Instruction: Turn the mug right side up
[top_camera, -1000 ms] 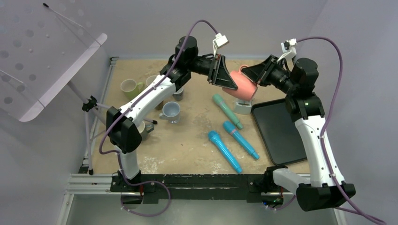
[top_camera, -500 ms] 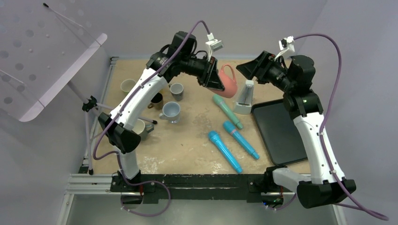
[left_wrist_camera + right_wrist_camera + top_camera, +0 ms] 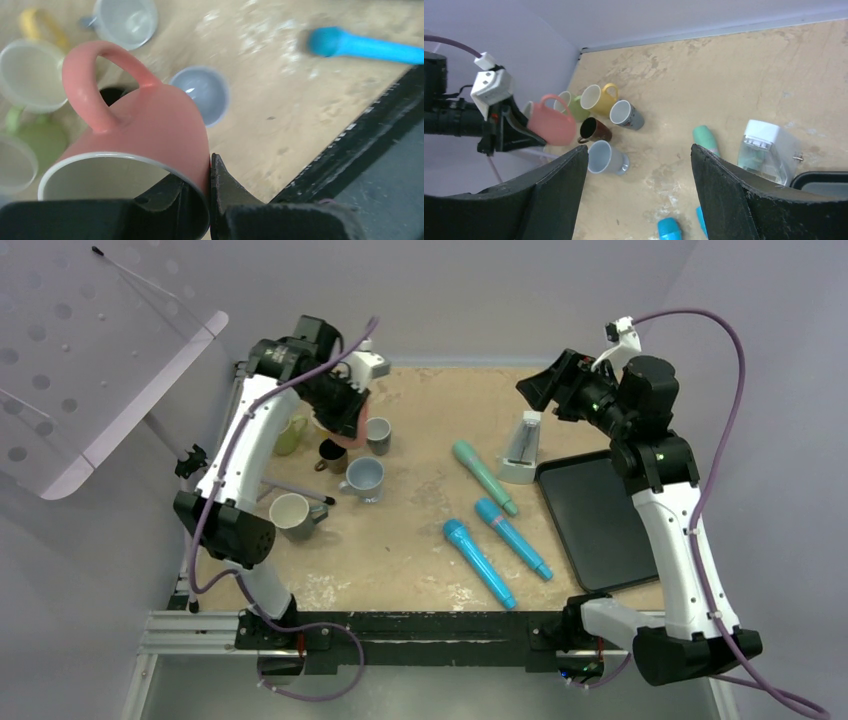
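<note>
The pink mug (image 3: 150,125) hangs in the air, gripped at its rim by my left gripper (image 3: 210,200), one finger inside and one outside the wall. Its white-lined opening faces the left wrist and its handle points up. In the top view the mug (image 3: 354,430) shows only partly under the left gripper (image 3: 348,412), above the cluster of mugs at the back left. The right wrist view shows the mug (image 3: 552,126) to the far left. My right gripper (image 3: 545,385) is raised at the back right, open and empty (image 3: 639,190), well apart from the mug.
Under the mug stand a green mug (image 3: 290,435), a brown mug (image 3: 330,452), a grey mug (image 3: 378,435), a blue-grey mug (image 3: 364,478) and a white mug (image 3: 290,512). A teal microphone (image 3: 484,477), two blue microphones (image 3: 512,538), a metronome and a black tray (image 3: 592,520) lie right.
My right gripper let go of the pink mug and opened wide. The left arm swung left with the mug, from the middle of the table to above the mug cluster.
</note>
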Robot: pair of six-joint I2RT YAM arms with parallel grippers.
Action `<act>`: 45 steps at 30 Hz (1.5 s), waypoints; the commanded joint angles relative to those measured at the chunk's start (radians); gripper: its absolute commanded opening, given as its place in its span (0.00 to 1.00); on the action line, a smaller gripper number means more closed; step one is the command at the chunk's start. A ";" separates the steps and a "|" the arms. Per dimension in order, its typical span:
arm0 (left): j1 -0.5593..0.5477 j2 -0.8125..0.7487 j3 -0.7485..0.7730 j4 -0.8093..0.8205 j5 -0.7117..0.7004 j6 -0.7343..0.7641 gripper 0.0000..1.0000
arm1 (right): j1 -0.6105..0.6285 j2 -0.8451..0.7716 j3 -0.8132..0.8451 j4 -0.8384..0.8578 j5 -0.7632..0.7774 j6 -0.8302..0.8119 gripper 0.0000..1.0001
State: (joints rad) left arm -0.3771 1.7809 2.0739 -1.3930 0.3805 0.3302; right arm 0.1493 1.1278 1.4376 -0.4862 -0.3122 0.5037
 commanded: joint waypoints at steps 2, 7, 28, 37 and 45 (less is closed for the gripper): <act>0.191 -0.103 -0.079 -0.032 -0.209 0.168 0.00 | -0.001 -0.029 -0.007 -0.044 0.058 -0.045 0.80; 0.270 -0.100 -0.190 0.062 -0.266 0.176 0.00 | -0.002 -0.040 -0.019 -0.059 0.088 -0.058 0.80; 0.330 0.102 -0.267 0.255 -0.276 0.129 0.00 | -0.001 -0.082 -0.057 -0.110 0.116 -0.127 0.80; 0.351 0.123 -0.336 0.320 -0.244 0.141 0.00 | -0.001 -0.082 -0.045 -0.128 0.124 -0.139 0.80; 0.351 0.184 -0.334 0.357 -0.226 0.201 0.00 | -0.001 -0.077 -0.046 -0.133 0.119 -0.134 0.80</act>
State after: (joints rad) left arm -0.0326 1.9434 1.7161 -1.1053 0.1307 0.4885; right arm 0.1493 1.0542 1.3838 -0.6228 -0.2001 0.3832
